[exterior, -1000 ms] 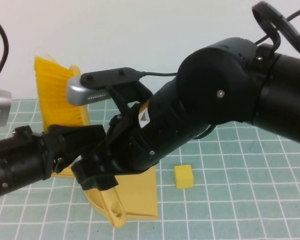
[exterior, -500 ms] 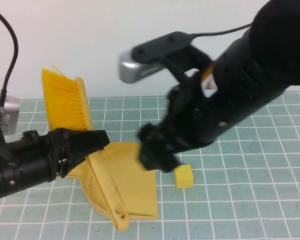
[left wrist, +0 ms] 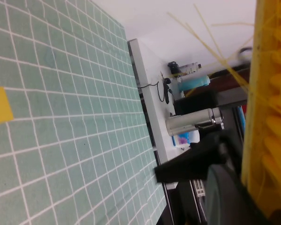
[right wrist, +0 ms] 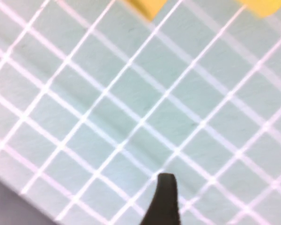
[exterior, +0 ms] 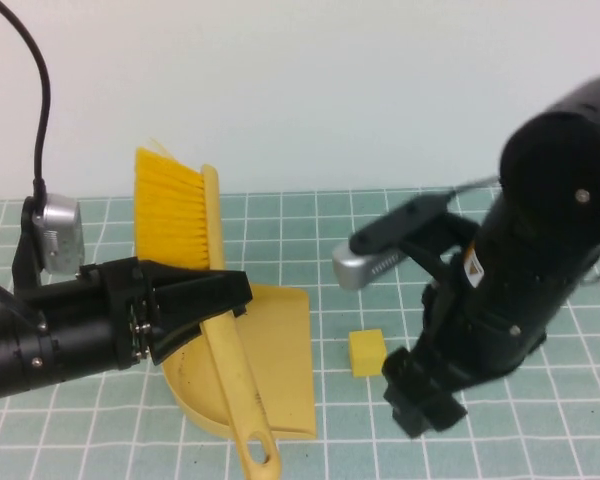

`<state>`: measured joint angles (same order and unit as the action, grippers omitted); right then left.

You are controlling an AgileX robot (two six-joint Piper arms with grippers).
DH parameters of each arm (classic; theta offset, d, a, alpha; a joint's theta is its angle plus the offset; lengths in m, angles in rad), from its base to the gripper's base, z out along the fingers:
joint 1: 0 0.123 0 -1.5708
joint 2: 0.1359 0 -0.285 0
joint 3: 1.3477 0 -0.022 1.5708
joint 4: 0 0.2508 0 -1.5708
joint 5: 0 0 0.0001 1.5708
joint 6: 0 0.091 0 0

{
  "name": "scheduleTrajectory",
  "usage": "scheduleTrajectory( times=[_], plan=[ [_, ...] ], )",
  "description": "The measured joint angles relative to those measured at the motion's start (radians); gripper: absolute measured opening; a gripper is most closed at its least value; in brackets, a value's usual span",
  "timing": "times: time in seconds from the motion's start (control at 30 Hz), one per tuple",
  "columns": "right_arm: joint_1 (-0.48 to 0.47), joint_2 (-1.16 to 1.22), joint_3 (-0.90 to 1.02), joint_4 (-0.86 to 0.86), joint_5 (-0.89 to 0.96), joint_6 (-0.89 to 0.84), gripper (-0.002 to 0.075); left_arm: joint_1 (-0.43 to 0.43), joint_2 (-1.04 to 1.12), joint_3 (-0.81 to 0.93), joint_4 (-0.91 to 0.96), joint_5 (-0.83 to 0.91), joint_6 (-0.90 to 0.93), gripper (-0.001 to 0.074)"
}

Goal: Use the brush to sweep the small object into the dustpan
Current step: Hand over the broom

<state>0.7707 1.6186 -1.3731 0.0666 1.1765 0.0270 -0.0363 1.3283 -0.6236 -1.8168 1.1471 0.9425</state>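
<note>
High view: the left claw (exterior: 225,295) was clenched on the long handle of the yellow plastic brush (exterior: 212,320), which lay slantwise, orange-yellow bristle block toward the surface's far edge, holed handle end at the near edge. The brush crossed over the yellow plastic dustpan (exterior: 280,375), which rested flat on the green gridded surface (exterior: 540,440) toward its near-left part. The small pale-yellow foam cube (exterior: 367,352) sat on the surface just beside the dustpan's right edge, apart from it. The right claw (exterior: 420,395) hung high just right of the cube, released and gripping nothing. Right wrist view: one dark fingertip (right wrist: 165,197) over bare grid, with the cube (right wrist: 147,7) at frame edge.
</note>
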Motion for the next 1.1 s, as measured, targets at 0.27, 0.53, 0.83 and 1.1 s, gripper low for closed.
scheduleTrajectory(
  times=[0.27, 0.53, 0.83, 1.1],
  plan=[
    [-0.147, -0.057, 0.216, 0.358, -0.077, -0.254, 0.0556, 0.091, 0.000, 0.000, 0.054, 0.105, 0.013, 0.0000],
    [-0.253, -0.088, 0.391, 1.030, -0.062, -0.749, 0.0471, 0.127, 0.000, 0.000, 0.056, 0.145, -0.004, 0.0000],
    [-0.257, 0.000, 0.397, 1.456, -0.002, -0.998, 0.0468, 0.125, 0.000, 0.000, 0.050, 0.145, -0.054, 0.0000],
    [-0.257, 0.141, 0.387, 1.571, -0.009, -1.022, 0.0468, 0.125, 0.000, 0.000, 0.050, 0.145, -0.065, 0.0000]
  ],
)
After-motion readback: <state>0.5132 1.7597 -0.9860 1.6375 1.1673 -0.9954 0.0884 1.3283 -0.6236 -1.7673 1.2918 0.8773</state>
